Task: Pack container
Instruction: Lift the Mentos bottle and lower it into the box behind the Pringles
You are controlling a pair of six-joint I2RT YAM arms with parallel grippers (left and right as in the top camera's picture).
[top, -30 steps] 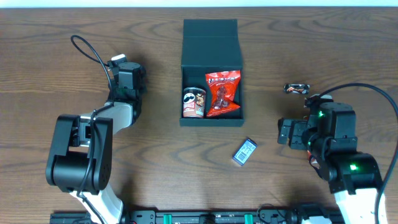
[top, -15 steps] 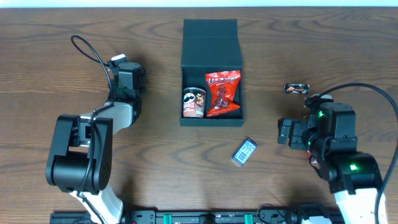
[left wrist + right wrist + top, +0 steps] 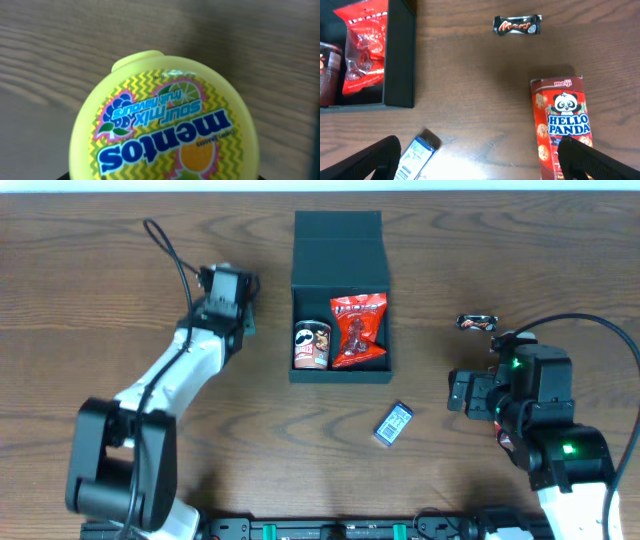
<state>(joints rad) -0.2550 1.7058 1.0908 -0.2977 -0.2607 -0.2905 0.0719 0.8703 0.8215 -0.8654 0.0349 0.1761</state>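
Yellow plastic fills the left wrist view: a Mentos tub [image 3: 165, 125], lid label facing the lens, with blurred wood grain beyond it. The left gripper [image 3: 228, 288] is clamped on it.

In the right wrist view the right gripper [image 3: 480, 165] is spread wide, one dark finger at each lower corner and nothing gripped. A blue-and-white packet [image 3: 415, 157] lies just beside its left finger, and a red Hello Panda box [image 3: 562, 125] lies lengthwise near the other. Past the left finger, at the upper left, stands the front corner of the container [image 3: 400, 55]; a Mars bar [image 3: 517, 25] lies farther out, apart from everything.

From overhead the container [image 3: 338, 250] sits mid-table with its lid folded back flat toward the far edge. Inside, a Pringles can [image 3: 311, 344] lies on the left, touching a red snack bag [image 3: 357, 330] on the right. The left gripper hovers just to the container's left, about level with the hinge, with a narrow strip of wood between them. The right gripper, seen from above [image 3: 468, 393], is well apart on the container's right and nearer the robot.

Everything but the lifted tub rests on a dark brown wood-grain table [image 3: 80, 270]. A pale strip [image 3: 320, 185] runs along its far edge; no more of the room shows.
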